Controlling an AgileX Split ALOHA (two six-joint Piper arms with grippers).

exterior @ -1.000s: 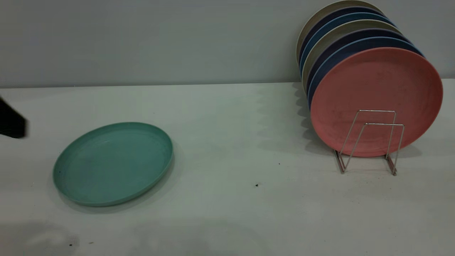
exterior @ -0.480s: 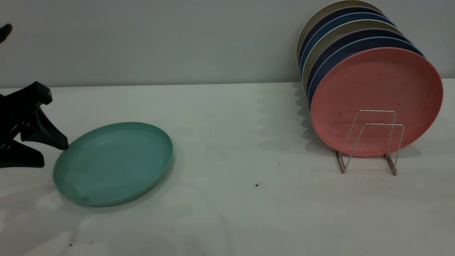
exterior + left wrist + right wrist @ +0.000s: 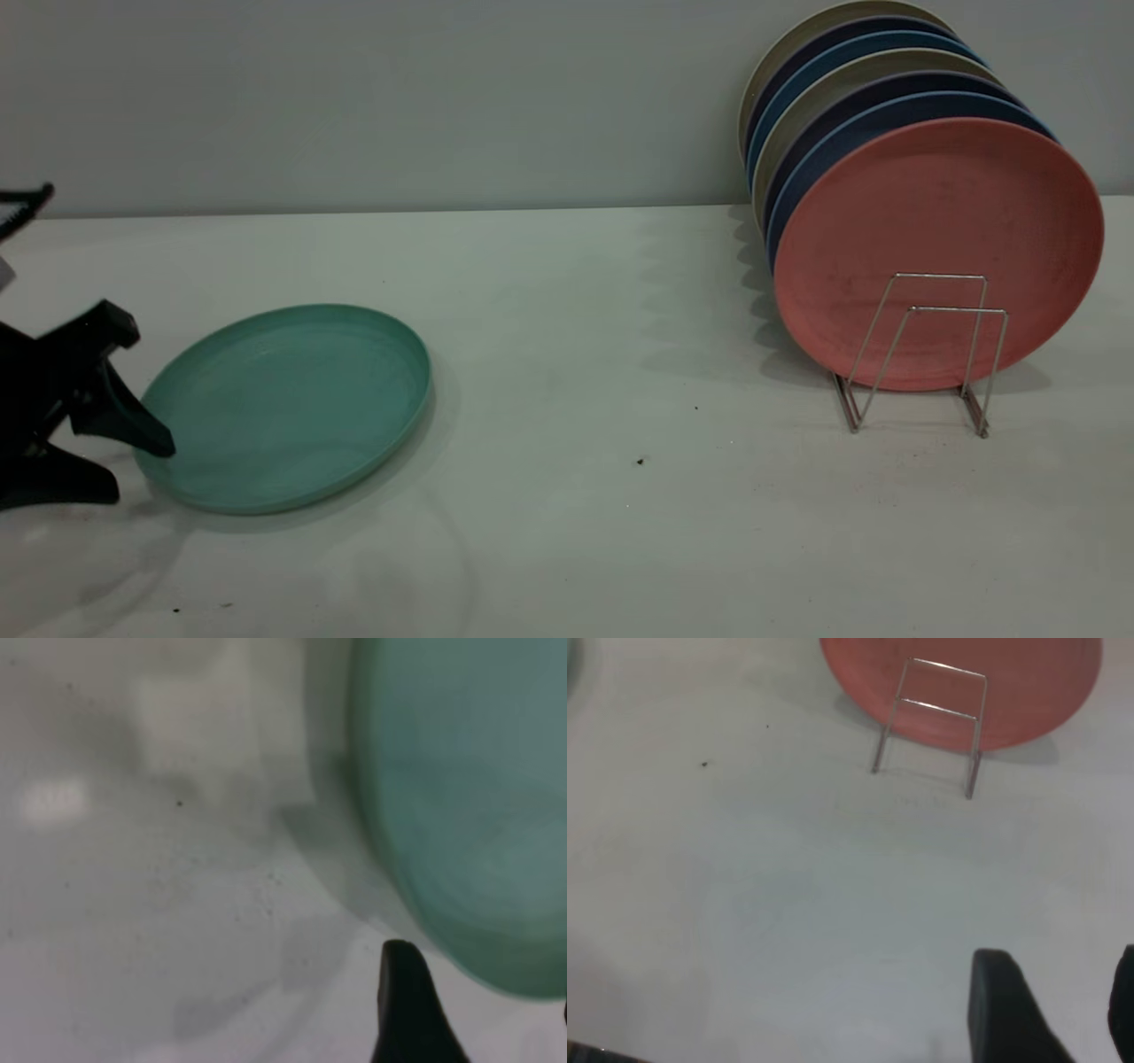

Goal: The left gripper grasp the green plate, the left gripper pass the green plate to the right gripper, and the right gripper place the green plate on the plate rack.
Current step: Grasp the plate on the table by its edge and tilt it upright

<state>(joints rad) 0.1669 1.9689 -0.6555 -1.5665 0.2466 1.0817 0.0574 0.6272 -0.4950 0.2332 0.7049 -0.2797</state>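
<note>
Left tool brought down to the plate's rim, grasp not yet made.

The left tool (image 3: 133, 465) is now lowered from where it was half a second ago, spread wide, one jaw over the near-left rim of the green plate (image 3: 288, 403), which lies flat on the tabletop (image 3: 576, 514). The rack (image 3: 852, 413) is well apart, right. Only the right wrist view shows the right tool (image 3: 1050, 1005), held open above bare tabletop.
</note>
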